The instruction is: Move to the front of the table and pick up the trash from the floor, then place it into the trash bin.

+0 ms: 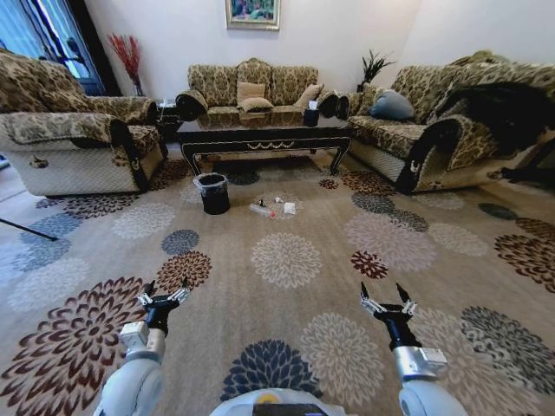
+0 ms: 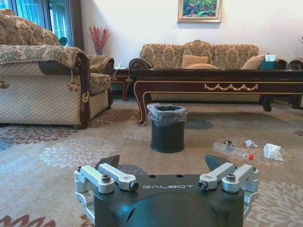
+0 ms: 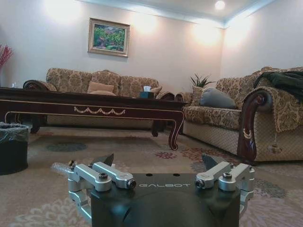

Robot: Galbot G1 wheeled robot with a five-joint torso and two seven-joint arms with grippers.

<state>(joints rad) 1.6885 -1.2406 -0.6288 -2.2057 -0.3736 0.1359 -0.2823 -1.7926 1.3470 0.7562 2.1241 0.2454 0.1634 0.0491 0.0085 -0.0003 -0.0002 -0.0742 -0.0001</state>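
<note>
Only readable text I can spot is the brand name "GALBOT", printed in pale capitals on the black body of the left gripper [image 2: 163, 163], right between its two finger mounts. Same word sits in the same spot on the right gripper [image 3: 159, 160]. The bottle's [image 2: 231, 150] label is too small to read.

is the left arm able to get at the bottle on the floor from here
Probably not yet. The left end effector hangs open well short of the bottle, which lies beside the trash bin. Open carpet lies between; nothing blocks it.
</note>
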